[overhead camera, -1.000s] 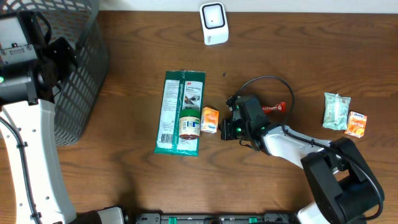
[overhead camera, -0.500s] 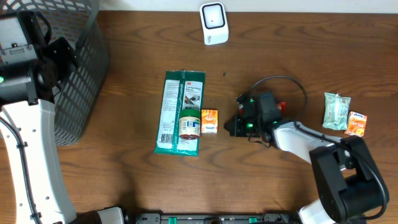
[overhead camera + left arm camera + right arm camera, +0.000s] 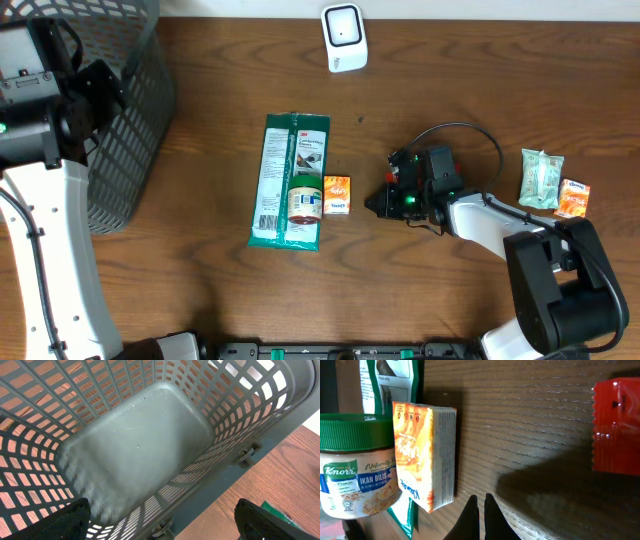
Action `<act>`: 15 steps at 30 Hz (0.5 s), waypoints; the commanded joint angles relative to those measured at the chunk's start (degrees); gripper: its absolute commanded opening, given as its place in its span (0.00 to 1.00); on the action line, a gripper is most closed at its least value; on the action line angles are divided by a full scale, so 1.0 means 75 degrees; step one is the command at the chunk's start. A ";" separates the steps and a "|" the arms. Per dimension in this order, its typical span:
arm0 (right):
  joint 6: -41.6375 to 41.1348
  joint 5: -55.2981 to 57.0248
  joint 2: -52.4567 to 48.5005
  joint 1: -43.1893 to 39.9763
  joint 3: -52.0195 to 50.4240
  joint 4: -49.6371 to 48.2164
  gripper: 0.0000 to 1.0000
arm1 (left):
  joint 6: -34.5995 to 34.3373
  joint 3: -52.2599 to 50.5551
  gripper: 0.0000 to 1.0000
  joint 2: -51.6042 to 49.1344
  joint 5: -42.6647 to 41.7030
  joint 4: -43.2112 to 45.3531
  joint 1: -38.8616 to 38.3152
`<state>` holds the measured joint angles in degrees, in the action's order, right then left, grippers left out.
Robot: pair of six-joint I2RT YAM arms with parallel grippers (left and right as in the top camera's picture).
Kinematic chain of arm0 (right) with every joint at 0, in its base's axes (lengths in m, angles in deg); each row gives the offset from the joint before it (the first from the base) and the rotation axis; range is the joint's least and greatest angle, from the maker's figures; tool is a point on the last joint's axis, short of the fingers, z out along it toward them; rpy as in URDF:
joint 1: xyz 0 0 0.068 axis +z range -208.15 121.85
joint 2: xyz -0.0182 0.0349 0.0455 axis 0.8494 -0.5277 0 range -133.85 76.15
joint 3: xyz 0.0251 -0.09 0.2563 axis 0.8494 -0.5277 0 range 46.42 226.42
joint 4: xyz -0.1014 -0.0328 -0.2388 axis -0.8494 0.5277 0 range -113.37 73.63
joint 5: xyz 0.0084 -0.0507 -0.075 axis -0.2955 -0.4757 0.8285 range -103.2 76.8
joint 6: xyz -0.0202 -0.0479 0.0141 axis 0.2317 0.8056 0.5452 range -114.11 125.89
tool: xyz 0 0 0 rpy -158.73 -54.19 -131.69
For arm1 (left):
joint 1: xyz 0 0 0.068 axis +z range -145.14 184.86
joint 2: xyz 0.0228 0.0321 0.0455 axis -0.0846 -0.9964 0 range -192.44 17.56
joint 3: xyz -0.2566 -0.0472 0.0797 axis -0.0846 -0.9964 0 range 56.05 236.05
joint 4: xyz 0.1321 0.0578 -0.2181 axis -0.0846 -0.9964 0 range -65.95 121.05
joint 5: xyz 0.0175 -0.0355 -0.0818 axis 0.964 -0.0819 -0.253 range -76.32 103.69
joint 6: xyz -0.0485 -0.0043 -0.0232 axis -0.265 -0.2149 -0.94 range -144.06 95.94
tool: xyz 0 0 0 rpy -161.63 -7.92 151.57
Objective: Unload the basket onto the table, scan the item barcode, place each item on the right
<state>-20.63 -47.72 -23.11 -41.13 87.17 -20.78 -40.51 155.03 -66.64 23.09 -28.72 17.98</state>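
Right fingers (image 3: 471, 520), clenched and empty, pull back from the small orange box (image 3: 337, 194), which now sits square against the jar (image 3: 305, 199) on the tabletop (image 3: 200, 290), well apart from the white scanner (image 3: 343, 38). Left fingers (image 3: 67, 520) hang splayed over the basket (image 3: 140, 450). No item is yet lifted for scanning.

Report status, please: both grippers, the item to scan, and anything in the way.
Left gripper open, over the basket. Right gripper shut, empty, near the orange packet. Packet on the table beside the jar. Nothing between them.
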 commanded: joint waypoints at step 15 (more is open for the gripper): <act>0.0117 -0.0012 -0.0064 -0.0058 -0.0038 0.0023 0.04 | 0.0073 0.0047 0.93 0.0009 0.0096 -0.0003 0.0041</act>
<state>-20.63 -47.72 -23.13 -41.13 87.17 -20.78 -40.51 155.03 -66.64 23.09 -28.72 17.98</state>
